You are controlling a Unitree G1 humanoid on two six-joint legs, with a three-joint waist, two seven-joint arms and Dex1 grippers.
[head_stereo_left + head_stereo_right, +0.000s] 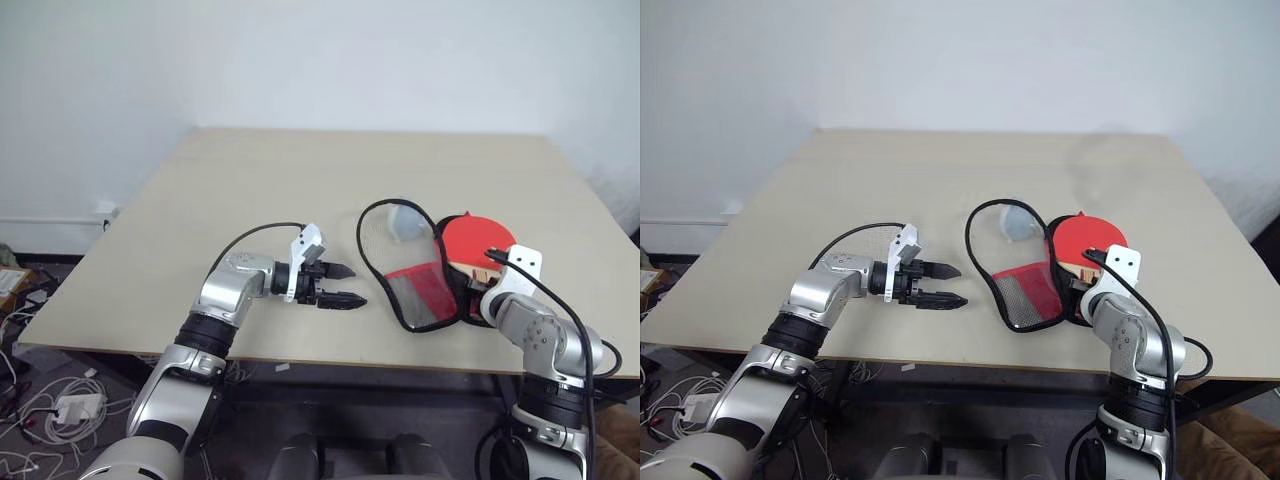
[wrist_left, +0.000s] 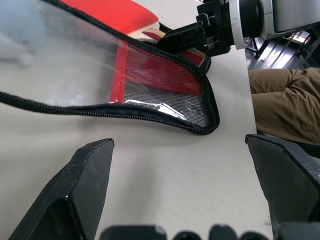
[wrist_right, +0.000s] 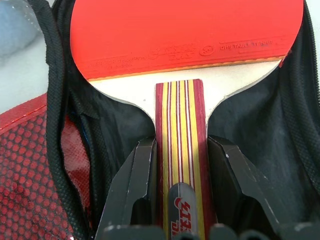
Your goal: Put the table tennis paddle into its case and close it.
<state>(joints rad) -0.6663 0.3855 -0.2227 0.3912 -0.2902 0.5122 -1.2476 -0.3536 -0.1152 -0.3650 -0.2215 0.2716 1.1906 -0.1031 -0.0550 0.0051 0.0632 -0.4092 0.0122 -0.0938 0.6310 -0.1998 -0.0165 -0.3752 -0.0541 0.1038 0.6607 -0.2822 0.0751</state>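
- Red rubber covers the round face of the table tennis paddle [image 3: 185, 35], and we see its striped wooden handle running down between two black fingers.
- Our right gripper [image 3: 181, 200] is clamped on that handle, one finger pressed on each side.
- We see the paddle lying over the dark inner lining of the case [image 1: 425, 290], with the red face sitting right of the middle of the table [image 1: 250, 190].
- The case lies unzipped on the table, and its flap with the see-through panel and red mesh is folded out toward our left side.
- A pale bluish shape shows through the clear part of the flap; it may be a small bag, but we cannot tell for sure.
- Our left gripper [image 1: 340, 285] hovers just beside the open flap, pointing at it, and holds nothing.
- Its two black fingers [image 2: 82, 190] stand wide apart above the bare tabletop.
- Someone's brown trousers [image 2: 285, 105] show past the table edge.
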